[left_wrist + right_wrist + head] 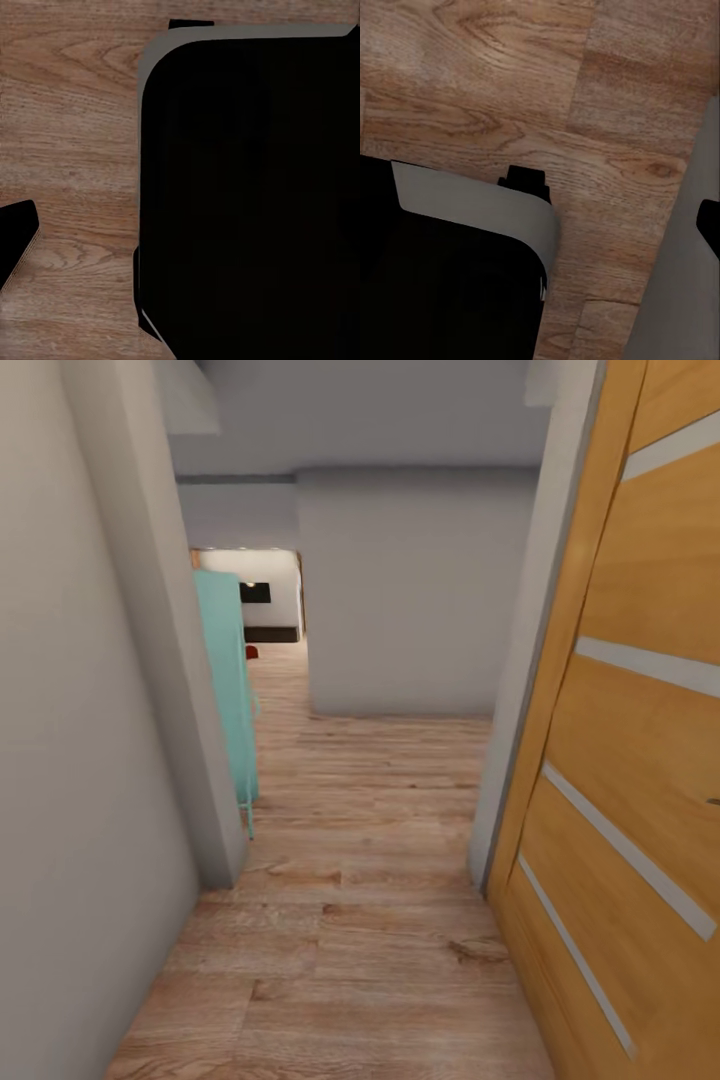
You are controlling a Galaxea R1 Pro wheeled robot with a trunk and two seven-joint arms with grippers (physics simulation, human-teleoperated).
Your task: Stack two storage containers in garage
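One narrow hallway of light wood plank floor (350, 920) runs between grey walls (80, 760) and an open wooden door (640, 740); whether either arm's jaws are open or closed cannot be told.

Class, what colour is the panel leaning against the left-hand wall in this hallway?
Turquoise, a pale blue-green; the panel shows best in the head view.

Dark robot body (247, 195) (claws unclear)
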